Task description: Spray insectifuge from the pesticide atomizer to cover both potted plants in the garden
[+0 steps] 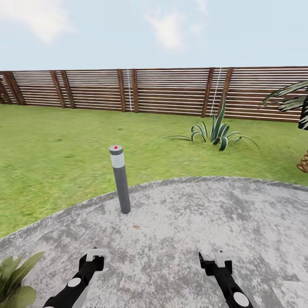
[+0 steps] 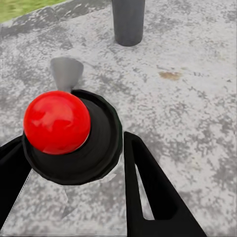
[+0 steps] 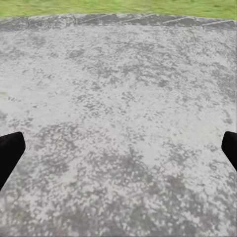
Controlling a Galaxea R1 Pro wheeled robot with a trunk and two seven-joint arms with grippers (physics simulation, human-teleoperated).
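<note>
The pesticide atomizer (image 2: 74, 143) has a round black cap topped by a glossy red ball, with a grey cone-shaped nozzle pointing toward the grey post (image 1: 120, 179). It sits upright between the jaws of the left gripper (image 2: 73, 140), over the paving on the near side of the post. The garden (image 1: 55, 145) spreads beyond the post: speckled grey paving around its foot, then green lawn and a brown slatted fence.
</note>
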